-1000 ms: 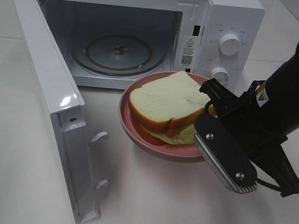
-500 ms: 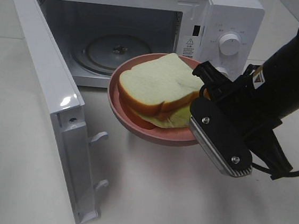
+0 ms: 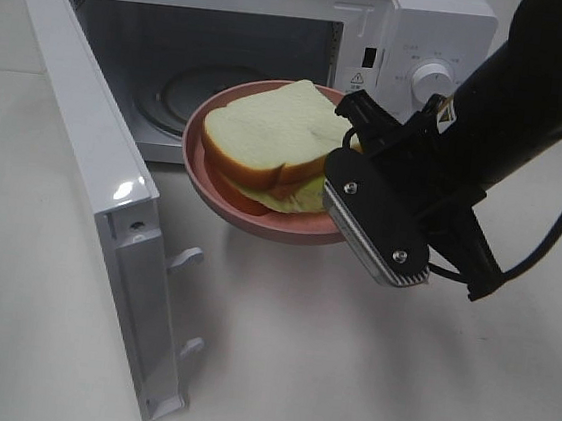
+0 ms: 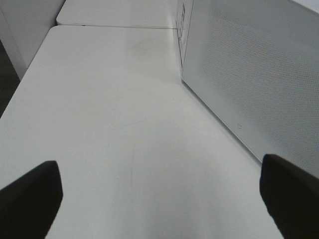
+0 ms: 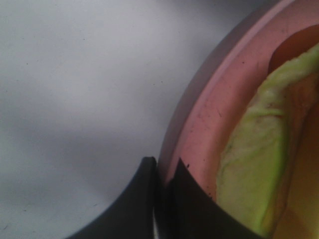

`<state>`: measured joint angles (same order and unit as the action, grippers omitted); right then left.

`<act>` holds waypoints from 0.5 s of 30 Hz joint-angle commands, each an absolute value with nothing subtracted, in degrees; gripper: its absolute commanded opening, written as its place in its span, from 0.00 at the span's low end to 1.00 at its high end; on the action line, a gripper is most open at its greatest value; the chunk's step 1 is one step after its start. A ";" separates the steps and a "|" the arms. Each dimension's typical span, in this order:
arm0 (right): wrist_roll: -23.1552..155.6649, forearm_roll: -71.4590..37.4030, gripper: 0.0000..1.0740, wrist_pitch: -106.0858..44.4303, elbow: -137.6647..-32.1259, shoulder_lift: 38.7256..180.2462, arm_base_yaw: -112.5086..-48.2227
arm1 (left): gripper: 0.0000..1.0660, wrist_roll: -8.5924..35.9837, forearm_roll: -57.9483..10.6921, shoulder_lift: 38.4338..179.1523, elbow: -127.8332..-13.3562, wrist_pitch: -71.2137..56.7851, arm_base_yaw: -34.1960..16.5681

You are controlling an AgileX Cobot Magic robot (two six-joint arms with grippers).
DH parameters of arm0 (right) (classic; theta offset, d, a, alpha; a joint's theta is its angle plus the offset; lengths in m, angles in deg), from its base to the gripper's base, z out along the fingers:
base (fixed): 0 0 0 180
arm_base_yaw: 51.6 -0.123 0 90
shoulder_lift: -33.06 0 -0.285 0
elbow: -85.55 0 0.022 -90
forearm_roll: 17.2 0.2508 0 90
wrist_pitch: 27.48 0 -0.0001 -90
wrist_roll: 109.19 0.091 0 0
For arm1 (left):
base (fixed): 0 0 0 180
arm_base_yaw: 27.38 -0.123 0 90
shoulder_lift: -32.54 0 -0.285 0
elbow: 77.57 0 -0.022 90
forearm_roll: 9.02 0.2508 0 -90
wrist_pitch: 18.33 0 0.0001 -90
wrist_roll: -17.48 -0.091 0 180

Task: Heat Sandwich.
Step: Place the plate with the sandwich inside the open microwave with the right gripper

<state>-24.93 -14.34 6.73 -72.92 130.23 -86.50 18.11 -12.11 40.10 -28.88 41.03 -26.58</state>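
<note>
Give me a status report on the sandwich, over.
Left gripper open, empty. Right gripper shut on pink plate rim. Sandwich on plate, at mouth of open microwave, not yet inside. Door swung wide, path looks clear.

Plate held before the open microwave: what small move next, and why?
Probably ease the pink plate forward over the turntable: the right gripper is shut on its rim, the microwave door stands open, and the sandwich is only at the opening.
</note>
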 commanded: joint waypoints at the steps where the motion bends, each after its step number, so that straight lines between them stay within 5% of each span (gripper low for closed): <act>1: -28.03 -11.01 0.00 5.07 -75.44 131.89 -86.38 | 0.95 18.05 -12.23 38.43 -28.77 40.91 -26.75; 15: -29.23 -10.44 0.00 4.90 -82.20 138.99 -86.38 | 0.95 18.05 -12.23 38.43 -28.77 40.91 -26.75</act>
